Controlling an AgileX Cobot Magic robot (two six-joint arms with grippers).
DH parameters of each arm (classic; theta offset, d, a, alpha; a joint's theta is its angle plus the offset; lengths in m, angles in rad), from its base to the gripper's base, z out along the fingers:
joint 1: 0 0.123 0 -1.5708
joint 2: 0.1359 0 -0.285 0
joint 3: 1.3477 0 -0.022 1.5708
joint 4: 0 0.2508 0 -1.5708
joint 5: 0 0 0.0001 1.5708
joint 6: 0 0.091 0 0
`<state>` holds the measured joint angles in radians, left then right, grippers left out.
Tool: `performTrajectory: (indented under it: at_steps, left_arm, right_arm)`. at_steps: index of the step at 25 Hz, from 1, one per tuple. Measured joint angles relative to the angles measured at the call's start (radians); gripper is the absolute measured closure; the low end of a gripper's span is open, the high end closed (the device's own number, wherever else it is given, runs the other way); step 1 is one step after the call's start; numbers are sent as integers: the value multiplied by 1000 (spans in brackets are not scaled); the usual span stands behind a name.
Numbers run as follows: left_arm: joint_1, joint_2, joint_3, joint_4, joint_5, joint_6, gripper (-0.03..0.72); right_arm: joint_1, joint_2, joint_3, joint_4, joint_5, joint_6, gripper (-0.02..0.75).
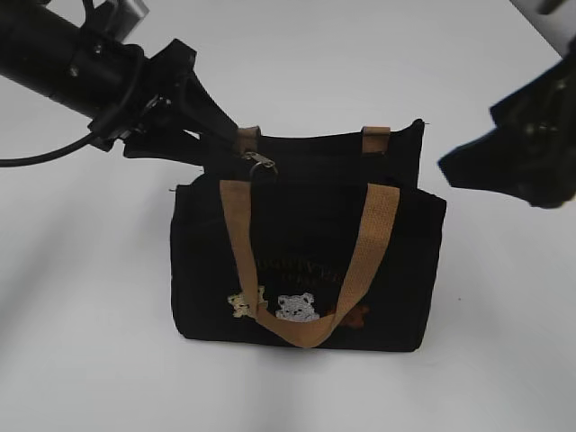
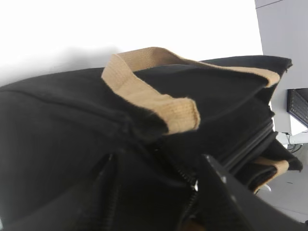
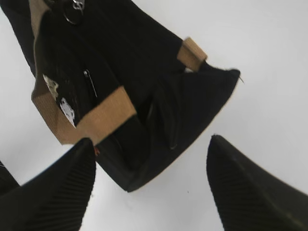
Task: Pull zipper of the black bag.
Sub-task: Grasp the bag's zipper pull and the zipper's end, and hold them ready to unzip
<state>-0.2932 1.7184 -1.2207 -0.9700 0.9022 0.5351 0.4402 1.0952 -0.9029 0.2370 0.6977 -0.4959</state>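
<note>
We saw the zipper (image 1: 261, 164), a small silvery pull with a ring loop, at the top left of the black bag (image 1: 306, 261), just beside a rear tan handle tab. The boxy bag stood on a white surface (image 1: 81, 360), its front tan handle (image 1: 310, 270) hanging over three embroidered bears. The left gripper (image 1: 236, 144) reached the bag's top beside the pull; its fingers were not yet clenched. The right wrist view showed the right gripper (image 3: 151, 185) with fingers (image 3: 57, 192) released, spread wide above the bag's end. The left wrist view showed zip teeth close up.
</note>
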Motion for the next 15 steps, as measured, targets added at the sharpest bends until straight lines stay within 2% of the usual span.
performTrajectory:
  at_steps: [5, 8, 12, 15]
  left_arm:
    - [-39, 0, -1, 0, -62, -1, 335]
    - [-47, 1, -1, 3, -115, -2, 444]
    - [-47, 2, -1, 13, -156, 16, 647]
    - [-47, 2, -3, 12, -151, 29, 699]
  right_arm:
    - [79, 159, -101, 2, -43, -40, 181]
    - [109, 244, -170, 3, -55, -69, 181]
    - [141, 320, -241, 3, -71, -107, 181]
    - [158, 363, -281, 3, -76, -135, 181]
